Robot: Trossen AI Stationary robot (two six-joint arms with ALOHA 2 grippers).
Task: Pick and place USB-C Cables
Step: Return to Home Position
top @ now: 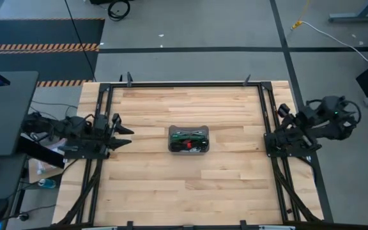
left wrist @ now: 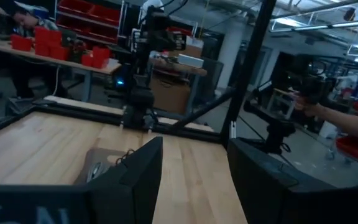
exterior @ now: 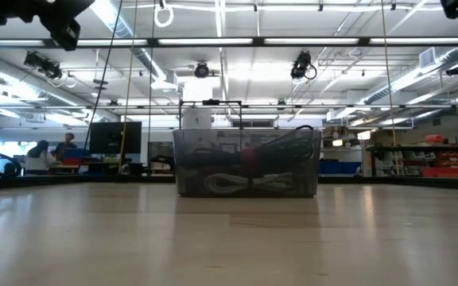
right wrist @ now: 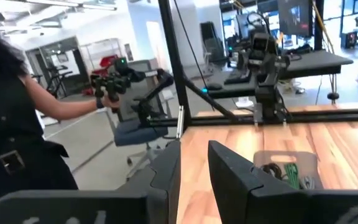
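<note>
A small translucent grey bin (top: 173,139) stands on the wooden table's middle. It holds the bundled USB-C cables (top: 189,143); green, black, red and white show among them. In the low view a white cable (exterior: 249,184) lies along the bin's bottom. My left gripper (left wrist: 194,180) is open at the table's left edge and points level toward the bin (left wrist: 101,165). My right gripper (right wrist: 194,171) is at the table's right edge and points level toward the bin (right wrist: 284,163). A narrow gap shows between its fingers, with nothing in it. Both are well short of the bin.
A black metal frame (top: 184,84) runs along the table's far edge and down both sides. Bare wood lies all round the bin. Beyond the table, a person (right wrist: 17,118) holds a hand controller, and a hand (left wrist: 331,112) shows in the left wrist view.
</note>
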